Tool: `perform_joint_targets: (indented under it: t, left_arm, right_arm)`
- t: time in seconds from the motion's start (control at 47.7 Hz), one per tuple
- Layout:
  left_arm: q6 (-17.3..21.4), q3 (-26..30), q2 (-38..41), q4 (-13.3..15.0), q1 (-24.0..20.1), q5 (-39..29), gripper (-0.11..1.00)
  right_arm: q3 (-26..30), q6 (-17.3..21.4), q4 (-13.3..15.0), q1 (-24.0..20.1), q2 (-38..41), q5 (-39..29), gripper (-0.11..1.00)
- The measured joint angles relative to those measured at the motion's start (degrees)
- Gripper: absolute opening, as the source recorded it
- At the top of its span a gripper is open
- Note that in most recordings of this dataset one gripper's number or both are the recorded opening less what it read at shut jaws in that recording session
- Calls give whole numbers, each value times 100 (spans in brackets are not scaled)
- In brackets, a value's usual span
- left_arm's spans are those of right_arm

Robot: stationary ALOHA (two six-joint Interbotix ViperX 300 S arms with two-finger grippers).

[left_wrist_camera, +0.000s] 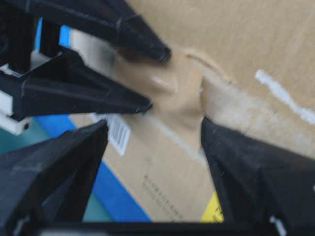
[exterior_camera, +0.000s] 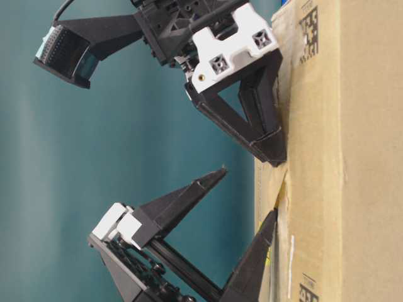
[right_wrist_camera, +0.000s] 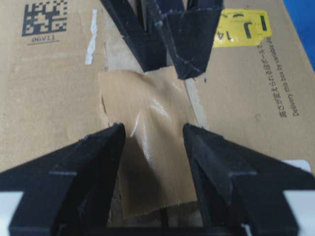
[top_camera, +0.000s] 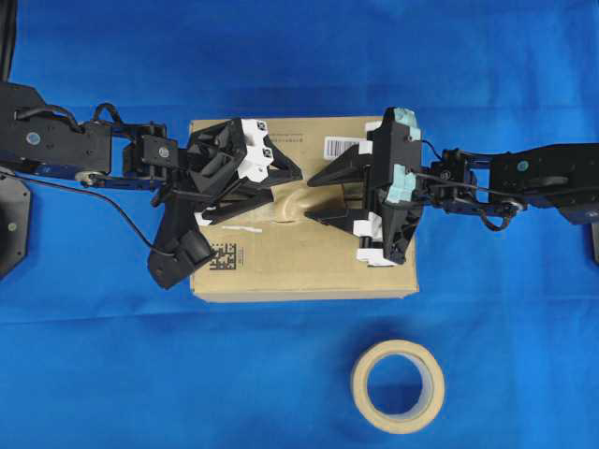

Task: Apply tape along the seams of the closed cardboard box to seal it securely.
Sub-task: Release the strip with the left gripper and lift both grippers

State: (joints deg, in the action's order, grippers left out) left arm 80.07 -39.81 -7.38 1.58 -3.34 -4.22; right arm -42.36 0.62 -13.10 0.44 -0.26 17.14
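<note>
- Blue cloth tabletop point(top_camera: 281, 56) all around; cardboard box point(top_camera: 309, 276) sits mid-table, tape roll point(top_camera: 399, 385) on the cloth just below it, apart from it.
- Tape point(right_wrist_camera: 147, 147) is a tan square lying on the box top at the middle, over the seams point(right_wrist_camera: 195, 105); wrinkled, with a glossy raised ridge down its centre, so not yet flat.
- Left gripper point(top_camera: 285, 192) spread wide, nothing between its fingers; tips sit at the tape's left edge in the overhead view.
- Right gripper point(top_camera: 323, 196) also spread wide, holding nothing; fingertips straddle the tape's other side, seen low in the right wrist view.
- Step in hand, my read: pressing and smoothing the placed piece down onto the seam.
- To do it well: bring one fingertip down flat on the ridge and stroke outward along the seam toward the free edge; keep the other gripper pinning the opposite end so the piece does not slide or lift. Light pressure, as the flaps look like they could give.
- Avoid catching the near frayed edge with a finger tip, which could peel it back.
- Hard to tell: whether any fingertip actually touches the tape or box; table-level view shows tips at the cardboard surface, but contact is unclear.
- Left wrist view is blurred; tape edges there are mushy.
- Seam mostly hidden under tape and fingers; only short bits with pale old tape remnants show.
- Yellow sticker point(right_wrist_camera: 242, 27) is cut by the fingers; barcode label point(top_camera: 342, 145) partly covered.
</note>
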Motion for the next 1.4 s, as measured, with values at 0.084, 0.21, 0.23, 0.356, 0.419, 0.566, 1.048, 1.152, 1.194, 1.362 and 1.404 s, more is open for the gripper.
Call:
perform_joint_targets:
  t: [0.084,0.21,0.23,0.356,0.419,0.566,1.048,1.152,1.194,1.362,1.404]
  left_arm:
    - [9,44,9,-18,-18,-88,68]
    - [18,132,0,-53,-44,-290,68]
    - [18,149,0,-62,-53,-343,68]
    - [88,237,9,-88,-70,-580,68]
    - [193,290,9,-97,-79,-703,68]
    - [334,360,0,-88,-79,-896,68]
    - [343,396,-9,-97,-105,-1274,68]
    - [343,396,-26,-97,-114,-1283,68]
    - [343,396,-53,-97,-123,-1283,68]
    - [281,378,-167,-53,-167,-1151,68]
    - [264,325,-202,-26,-167,-1020,68]
  right_arm:
    - [0,0,-9,0,0,-9,57]
    - [9,0,-9,0,0,-44,58]
    - [0,0,0,0,0,-44,58]
    - [-9,0,0,0,0,-53,58]
    - [-9,0,-9,0,0,-53,58]
    - [-18,0,-9,0,0,-62,57]
    - [-26,0,-9,0,0,-70,57]
    - [-26,0,-9,0,0,-70,57]
    - [-26,0,-9,0,0,-70,57]
    - [-35,-26,-9,0,-35,-79,58]
    - [-44,-35,-9,0,-123,-88,57]
